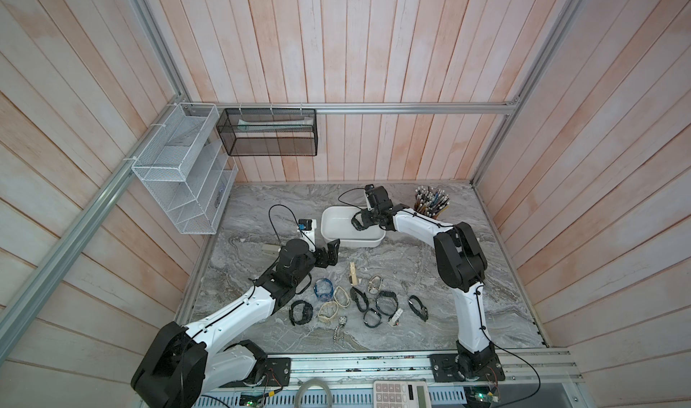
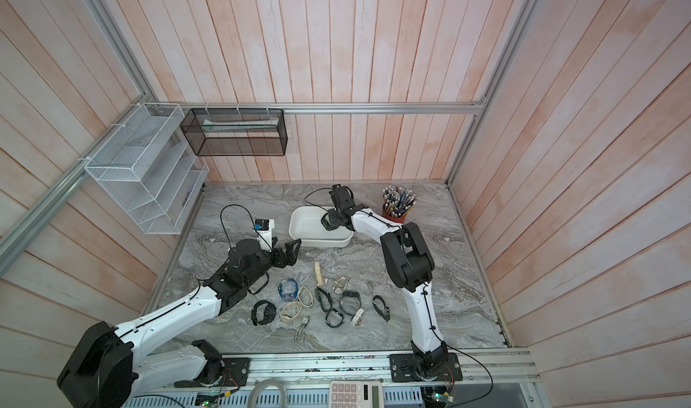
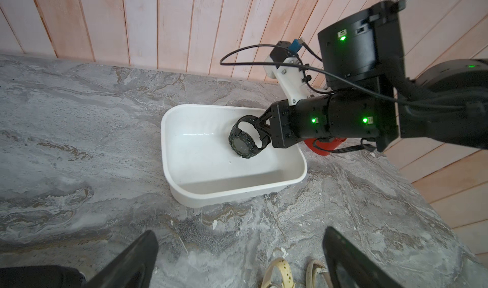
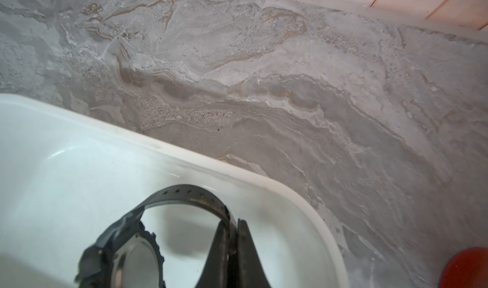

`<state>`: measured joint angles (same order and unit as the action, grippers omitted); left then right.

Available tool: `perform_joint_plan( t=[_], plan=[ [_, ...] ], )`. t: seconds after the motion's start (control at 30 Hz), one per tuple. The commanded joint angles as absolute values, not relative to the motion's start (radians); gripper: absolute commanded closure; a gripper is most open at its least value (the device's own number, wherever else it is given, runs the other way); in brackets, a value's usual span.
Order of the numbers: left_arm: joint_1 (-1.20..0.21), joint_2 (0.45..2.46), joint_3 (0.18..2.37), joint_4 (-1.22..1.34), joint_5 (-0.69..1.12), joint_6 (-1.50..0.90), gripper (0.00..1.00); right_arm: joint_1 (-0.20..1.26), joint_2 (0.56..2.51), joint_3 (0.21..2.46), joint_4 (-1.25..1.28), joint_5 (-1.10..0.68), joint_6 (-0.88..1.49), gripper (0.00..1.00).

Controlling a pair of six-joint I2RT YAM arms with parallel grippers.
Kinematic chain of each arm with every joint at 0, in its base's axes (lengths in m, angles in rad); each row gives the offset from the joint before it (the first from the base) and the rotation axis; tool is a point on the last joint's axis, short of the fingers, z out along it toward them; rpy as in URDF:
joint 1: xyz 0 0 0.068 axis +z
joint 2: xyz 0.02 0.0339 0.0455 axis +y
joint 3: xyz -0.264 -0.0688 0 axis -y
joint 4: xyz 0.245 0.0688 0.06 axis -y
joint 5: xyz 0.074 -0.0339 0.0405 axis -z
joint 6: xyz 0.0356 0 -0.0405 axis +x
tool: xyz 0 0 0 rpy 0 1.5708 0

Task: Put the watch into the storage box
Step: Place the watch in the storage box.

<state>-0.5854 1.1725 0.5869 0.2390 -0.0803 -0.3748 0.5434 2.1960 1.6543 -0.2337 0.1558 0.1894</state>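
Watch point(image 3: 244, 138) is a chunky black one with a round face, dangling by its strap from the right gripper point(image 3: 261, 130). That gripper's jaws are pinched tight on the band, and the right wrist view shows the strap sandwiched between the two fingers point(image 4: 247, 252). It's hanging inside the outline of the storage box point(image 3: 224, 194), a shallow white tub with rounded corners, toward the end nearest the right arm. It looks just clear of the bottom since there's a shadow under it, but I can't say for sure. The box sits on the grey marbled surface point(image 1: 411, 260) toward the back wall, and near it on the right is a red cup of pencils point(image 1: 430, 204). The left gripper point(image 1: 331, 254) hovers just off the box's near left corner, jaws spread wide and aimed at the box. Closer to the robot's base there's a scatter of loose watches on the surface. I can make out a black watch point(image 1: 301, 312), a cream-strap watch point(image 1: 329, 310), a blue watch point(image 1: 323, 289) and a metal-bracelet watch point(image 1: 340, 327), plus a small wooden clip point(image 1: 353, 274). Up on the walls hang a white wire-mesh rack point(image 1: 179, 178) and a black wire-mesh basket point(image 1: 267, 133). A calculator point(image 1: 402, 393) sits at the very front edge.
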Motion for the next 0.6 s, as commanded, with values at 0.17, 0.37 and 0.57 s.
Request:
perform_joint_plan(
  t=[0.17, 0.37, 0.57],
  plan=[
    [-0.584, 1.172, 0.583, 0.244, -0.092, -0.375, 0.02, 0.548, 2.235, 1.686, -0.244, 0.157, 0.195, 0.94],
    [-0.584, 1.163, 0.588, 0.233, -0.108, -0.383, 0.02, 0.551, 2.176, 1.676, -0.229, 0.121, 0.207, 0.70],
    [-0.584, 1.173, 0.586, 0.248, -0.112, -0.373, 0.02, 0.549, 2.040, 1.612, -0.181, 0.082, 0.233, 0.52]
  ],
)
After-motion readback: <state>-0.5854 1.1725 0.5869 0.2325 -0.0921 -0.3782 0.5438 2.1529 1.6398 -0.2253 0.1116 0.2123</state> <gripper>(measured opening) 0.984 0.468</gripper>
